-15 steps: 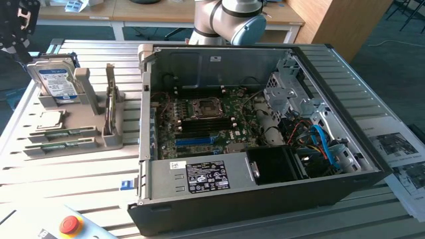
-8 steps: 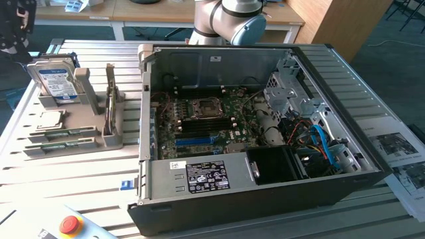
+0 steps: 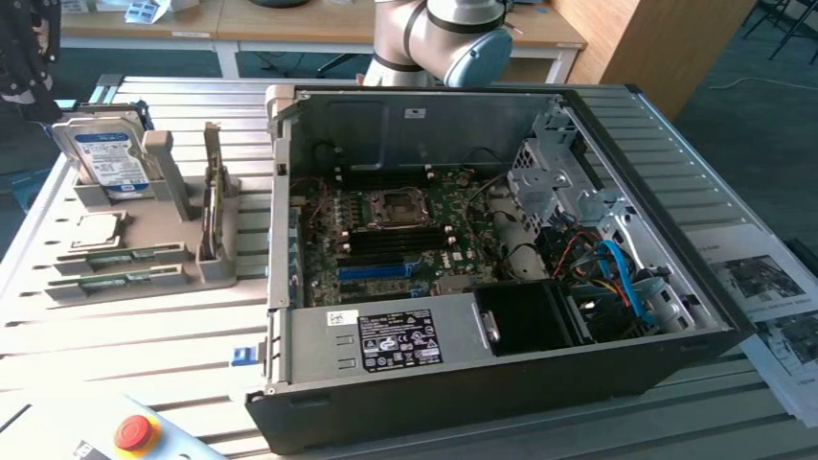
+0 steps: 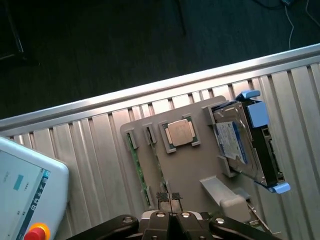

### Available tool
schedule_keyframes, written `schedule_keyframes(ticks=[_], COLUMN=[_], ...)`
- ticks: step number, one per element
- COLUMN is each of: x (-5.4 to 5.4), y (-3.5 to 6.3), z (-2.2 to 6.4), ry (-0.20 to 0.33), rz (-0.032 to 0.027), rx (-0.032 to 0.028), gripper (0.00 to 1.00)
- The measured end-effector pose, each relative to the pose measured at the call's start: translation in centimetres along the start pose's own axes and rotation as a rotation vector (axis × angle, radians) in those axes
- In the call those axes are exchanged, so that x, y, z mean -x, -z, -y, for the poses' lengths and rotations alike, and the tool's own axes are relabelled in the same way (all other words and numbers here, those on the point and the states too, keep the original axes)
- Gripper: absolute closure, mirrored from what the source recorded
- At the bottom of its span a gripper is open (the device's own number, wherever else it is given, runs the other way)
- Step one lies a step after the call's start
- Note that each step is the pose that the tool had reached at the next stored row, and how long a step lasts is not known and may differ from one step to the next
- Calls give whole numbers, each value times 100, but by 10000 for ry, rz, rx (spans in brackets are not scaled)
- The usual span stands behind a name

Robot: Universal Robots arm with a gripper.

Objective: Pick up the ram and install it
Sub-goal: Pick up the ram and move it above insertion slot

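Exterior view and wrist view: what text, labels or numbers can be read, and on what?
No text is legible.
Power supply label: too small.
Hard drive label: blurred.
Case sticker: too small.
Printed sheets: too small.
Pendant screen: blurred.

The black gripper (image 4: 169,199), fingers pressed together, hangs over a grey plastic holder (image 4: 190,167) on the ribbed aluminium table (image 4: 95,145). In the holder stand 2 long green ram sticks (image 4: 137,167) on edge, a square silver processor (image 4: 180,133) beside them, then a blue-framed hard drive (image 4: 245,142).
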State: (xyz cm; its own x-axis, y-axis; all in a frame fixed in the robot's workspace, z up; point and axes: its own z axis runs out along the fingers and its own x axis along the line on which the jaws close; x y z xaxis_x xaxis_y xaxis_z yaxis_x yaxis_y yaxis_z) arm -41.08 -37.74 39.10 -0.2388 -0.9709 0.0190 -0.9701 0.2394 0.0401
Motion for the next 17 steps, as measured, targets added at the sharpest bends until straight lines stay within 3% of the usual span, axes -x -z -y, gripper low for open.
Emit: schedule_keyframes(ticks=[9, 17], x=[0, 0], y=[0, 0], z=[0, 0], ry=[1618, 1724], rz=[-94, -101], rx=[-38, -41], gripper=[90, 90])
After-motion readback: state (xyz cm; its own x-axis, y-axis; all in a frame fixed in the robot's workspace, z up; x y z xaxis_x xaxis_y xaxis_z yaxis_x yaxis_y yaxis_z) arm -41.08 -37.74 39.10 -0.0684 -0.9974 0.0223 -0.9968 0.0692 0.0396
